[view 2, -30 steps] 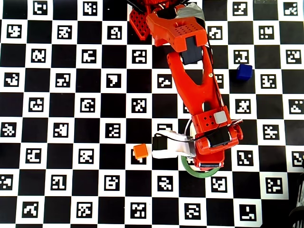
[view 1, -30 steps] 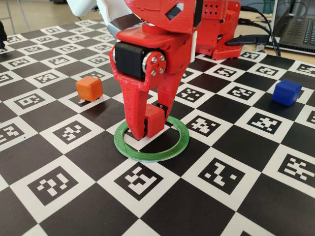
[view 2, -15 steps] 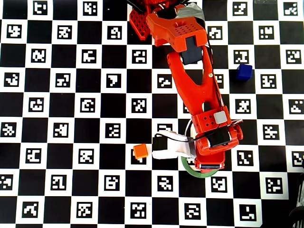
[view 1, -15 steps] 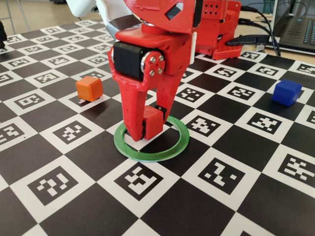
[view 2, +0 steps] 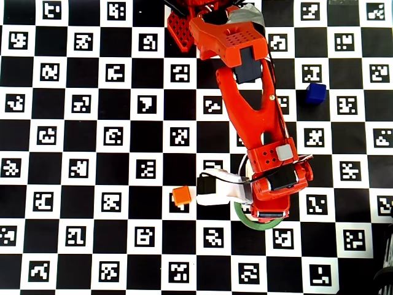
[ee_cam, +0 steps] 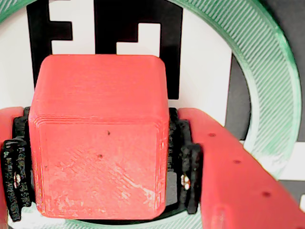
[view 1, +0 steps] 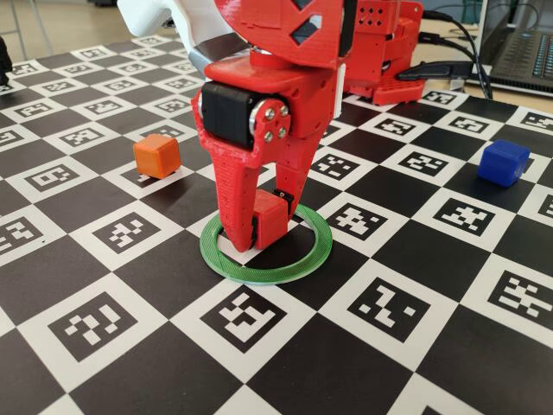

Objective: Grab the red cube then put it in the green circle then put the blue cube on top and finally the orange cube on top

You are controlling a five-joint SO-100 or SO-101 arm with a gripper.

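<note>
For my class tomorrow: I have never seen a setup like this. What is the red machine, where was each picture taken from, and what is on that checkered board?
The red machine is a small robot arm ending in a two-finger gripper, a kind of claw. One picture is taken from a camera standing low in front of the board, one looks straight down from above, and the close-up comes from a camera riding on the claw itself. The board is printed with black and white squares carrying small code patterns. On it lie a flat green circle, an orange cube and a blue cube. The claw is shut on a red cube, holding it low inside the green circle. From above, the arm hides the red cube and most of the ring.
</note>
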